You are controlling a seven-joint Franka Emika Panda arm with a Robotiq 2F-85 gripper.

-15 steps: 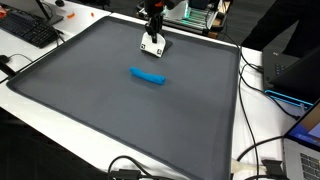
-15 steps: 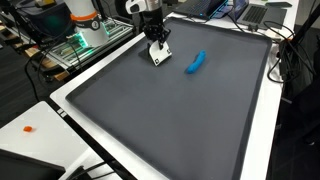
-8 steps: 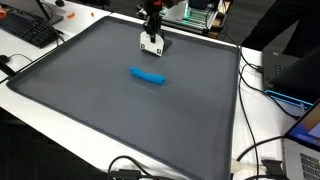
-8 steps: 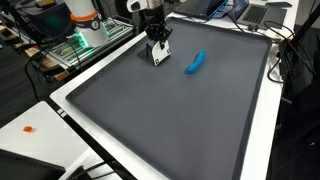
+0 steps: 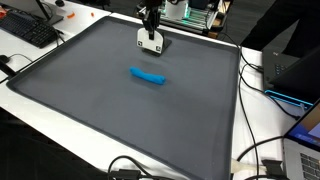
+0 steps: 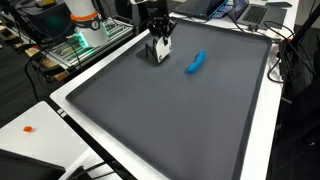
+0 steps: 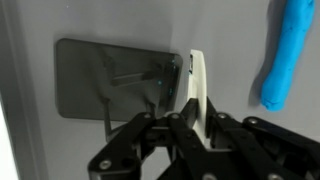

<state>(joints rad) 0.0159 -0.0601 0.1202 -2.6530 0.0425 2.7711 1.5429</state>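
My gripper (image 5: 150, 30) (image 6: 158, 40) hangs over the far part of a dark grey mat and is shut on a thin white card (image 5: 150, 43) (image 6: 158, 54), held on edge just above the mat. In the wrist view the card (image 7: 197, 88) stands edge-on between the black fingers (image 7: 190, 120), with a black stand on the mat to the left. A blue elongated object (image 5: 147, 75) (image 6: 195, 63) (image 7: 285, 55) lies flat on the mat, a short way from the gripper.
The dark mat (image 5: 120, 110) (image 6: 180, 120) has a raised dark border. A keyboard (image 5: 28, 30), cables (image 5: 255, 150), laptops (image 5: 300, 75) and lab equipment (image 6: 85, 35) stand around it. A small orange item (image 6: 28, 128) lies on the white table.
The gripper with the white card has lifted slightly and shifted a little toward the mat's far edge. The blue object has not moved.
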